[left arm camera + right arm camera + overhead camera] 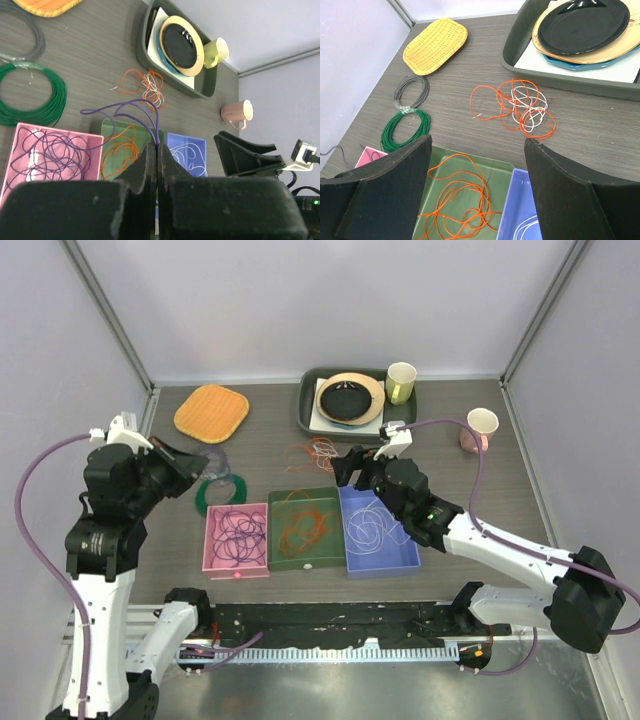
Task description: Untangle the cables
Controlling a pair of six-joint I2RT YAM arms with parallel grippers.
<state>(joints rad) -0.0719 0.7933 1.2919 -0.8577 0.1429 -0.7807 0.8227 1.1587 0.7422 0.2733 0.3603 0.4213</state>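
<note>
Purple cable [157, 127]: pinched in fully closed left gripper [157, 150], trails toward pink tray [55, 129]. Right gripper [477, 142]: spread wide, holds nothing, hangs over far edge of green tray [495, 170]. Orange-white tangle [520, 107]: lies on bare tabletop [600, 135] between trays and grey bin [517, 45], open room all round.

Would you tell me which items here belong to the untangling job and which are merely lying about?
Job: thin purple wire, pinched in the left claw; loose tangle of orange and white wires; pink tray, green tray, blue tray holding sorted wires.
Lying about: yellow woven mat; green coiled ring; grey coil; dark tray of plates; yellow-green mug; pink mug.
</note>
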